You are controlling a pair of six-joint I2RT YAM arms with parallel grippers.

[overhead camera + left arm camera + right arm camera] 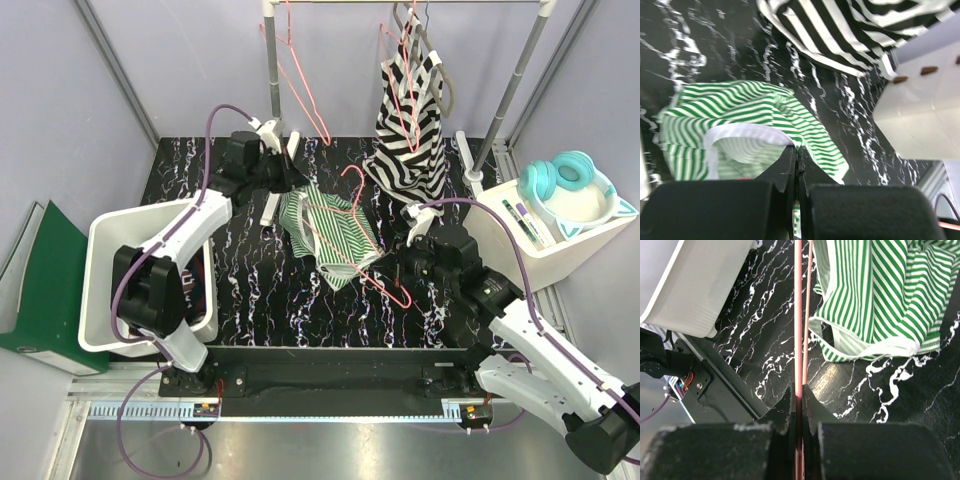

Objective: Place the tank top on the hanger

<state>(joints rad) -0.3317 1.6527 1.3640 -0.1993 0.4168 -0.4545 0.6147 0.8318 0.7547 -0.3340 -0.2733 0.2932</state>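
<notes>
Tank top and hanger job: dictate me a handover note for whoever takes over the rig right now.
Left gripper: shut on the white-trimmed edge of the tank top.
Right gripper: shut on the wire of the hanger, which runs alongside the top.
Done: both things are gripped and close together.
Left: the hanger does not look fully threaded into the top yet. Its right end probably still needs feeding through an opening, then the top settling on its shoulders.

Bare marbled tabletop [260, 300] nearside of the tank top [335, 240]; white bin [97, 275] left, black-and-white garment [415, 125] behind, white tray [545, 265] right.
</notes>
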